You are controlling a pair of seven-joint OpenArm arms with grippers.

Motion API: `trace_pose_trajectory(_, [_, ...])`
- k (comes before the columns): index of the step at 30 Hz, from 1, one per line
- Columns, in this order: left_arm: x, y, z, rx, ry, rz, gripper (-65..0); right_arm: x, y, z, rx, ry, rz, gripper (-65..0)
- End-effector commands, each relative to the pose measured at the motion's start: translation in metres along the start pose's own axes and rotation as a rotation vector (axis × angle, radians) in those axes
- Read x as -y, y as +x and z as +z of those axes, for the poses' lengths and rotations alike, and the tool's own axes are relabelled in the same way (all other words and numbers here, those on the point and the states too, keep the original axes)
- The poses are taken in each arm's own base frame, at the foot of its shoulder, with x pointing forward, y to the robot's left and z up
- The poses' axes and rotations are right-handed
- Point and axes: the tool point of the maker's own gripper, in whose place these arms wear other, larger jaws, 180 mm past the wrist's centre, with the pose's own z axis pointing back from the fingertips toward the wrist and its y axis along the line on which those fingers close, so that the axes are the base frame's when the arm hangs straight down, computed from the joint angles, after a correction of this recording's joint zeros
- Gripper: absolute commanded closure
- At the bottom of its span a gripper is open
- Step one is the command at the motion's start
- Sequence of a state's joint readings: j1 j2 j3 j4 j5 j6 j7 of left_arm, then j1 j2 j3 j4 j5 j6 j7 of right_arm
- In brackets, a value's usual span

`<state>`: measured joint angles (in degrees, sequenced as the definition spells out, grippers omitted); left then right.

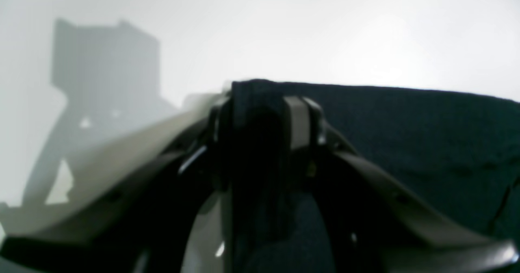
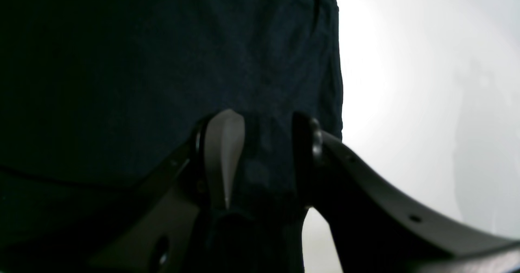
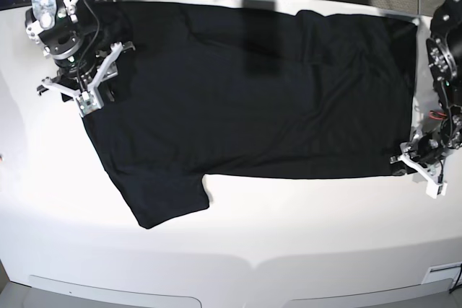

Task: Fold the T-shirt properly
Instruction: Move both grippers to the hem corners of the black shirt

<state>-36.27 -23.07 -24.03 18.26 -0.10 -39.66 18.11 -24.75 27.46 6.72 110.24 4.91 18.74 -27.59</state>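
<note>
In the left wrist view, the left gripper [image 1: 264, 114] has its fingers [image 1: 298, 120] spread apart, with a fold of the black T-shirt [image 1: 406, 143] lying between them; whether they pinch the cloth cannot be told. The cloth's edge runs level across the picture toward the right, over the white tabletop [image 1: 325, 29].

In the right wrist view, the right gripper [image 2: 266, 143] shows two fingers [image 2: 223, 147] parted, dark cloth of the T-shirt [image 2: 162, 82] spread out below them. The cloth's edge runs up the picture beside the bare tabletop [image 2: 406, 82].

In the base view, one T-shirt [image 3: 253, 99] lies flat, plain side up, its long axis across the tabletop [image 3: 289, 250], one sleeve toward the near left. Two arms reach down. The right gripper [image 3: 92, 84] sits at the left end of the cloth, fingers splayed; the left gripper [image 3: 422, 167] sits at the near right corner.
</note>
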Motion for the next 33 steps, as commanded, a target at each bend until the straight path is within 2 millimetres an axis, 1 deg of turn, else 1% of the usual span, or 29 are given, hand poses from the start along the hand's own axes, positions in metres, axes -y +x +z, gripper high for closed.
trace_pose_trajectory(1, [-0.005, 0.012, 0.004, 0.001, 0.006, -0.013, -19.4, 0.006, 0.010, 0.002, 0.035, -0.012, 0.012, -24.1])
trace_pose_trajectory(4, [-0.001, -0.007, 0.002, -0.063, -0.005, 0.006, -18.6, 0.009, 0.015, 0.001, 0.046, -0.018, 0.012, -24.1])
trace_pose_trajectory(7, [0.005, -0.021, 0.001, -0.086, -0.023, 0.046, -13.9, 0.013, 0.023, -0.001, 0.068, -0.029, 0.012, -24.1])
trace_pose_trajectory(10, [0.012, -0.035, -0.003, -0.107, -0.042, 0.072, -9.5, 0.020, 0.037, -0.004, 0.103, -0.044, 0.009, -24.1])
trace_pose_trajectory(12, [0.017, -0.043, -0.005, -0.118, -0.050, 0.078, -6.3, 0.026, 0.047, -0.010, 0.129, -0.043, -0.020, -24.1])
trace_pose_trajectory(14, [0.020, -0.045, -0.006, -0.109, -0.058, 0.092, -4.2, 0.029, 0.057, -0.018, 0.162, -0.013, -0.101, -24.1])
trace_pose_trajectory(16, [0.019, -0.041, -0.007, -0.084, -0.056, 0.094, -2.2, 0.036, 0.064, -0.030, 0.179, 0.014, -0.185, -24.1])
trace_pose_trajectory(17, [0.019, -0.039, -0.007, -0.077, -0.055, 0.094, -0.7, 0.041, 0.064, -0.037, 0.166, 0.016, -0.214, -24.1])
trace_pose_trajectory(19, [0.018, -0.037, -0.006, -0.070, -0.055, 0.093, 0.0, 0.058, 0.063, -0.053, 0.132, 0.001, -0.254, -24.0])
trace_pose_trajectory(20, [0.018, -0.035, -0.007, -0.064, -0.054, 0.093, 0.0, 0.068, 0.066, -0.061, 0.127, -0.014, -0.267, -24.0])
trace_pose_trajectory(22, [0.018, -0.034, -0.007, -0.055, -0.054, 0.094, 0.0, 0.086, 0.077, -0.073, 0.128, -0.033, -0.286, -24.0])
trace_pose_trajectory(23, [0.018, -0.033, -0.007, -0.050, -0.055, 0.097, 0.0, 0.091, 0.083, -0.078, 0.130, -0.023, -0.285, -24.0])
trace_pose_trajectory(27, [0.021, -0.030, -0.008, -0.030, -0.066, 0.123, 0.0, 0.099, 0.104, -0.108, 0.108, 0.052, -0.309, -24.0])
trace_pose_trajectory(30, [0.022, -0.028, -0.008, -0.020, -0.070, 0.134, 0.0, 0.099, 0.111, -0.138, 0.028, 0.111, -0.285, -24.1])
trace_pose_trajectory(33, [0.024, -0.029, -0.009, -0.022, -0.073, 0.134, 0.0, 0.105, 0.117, -0.164, -0.060, 0.142, -0.273, -24.4])
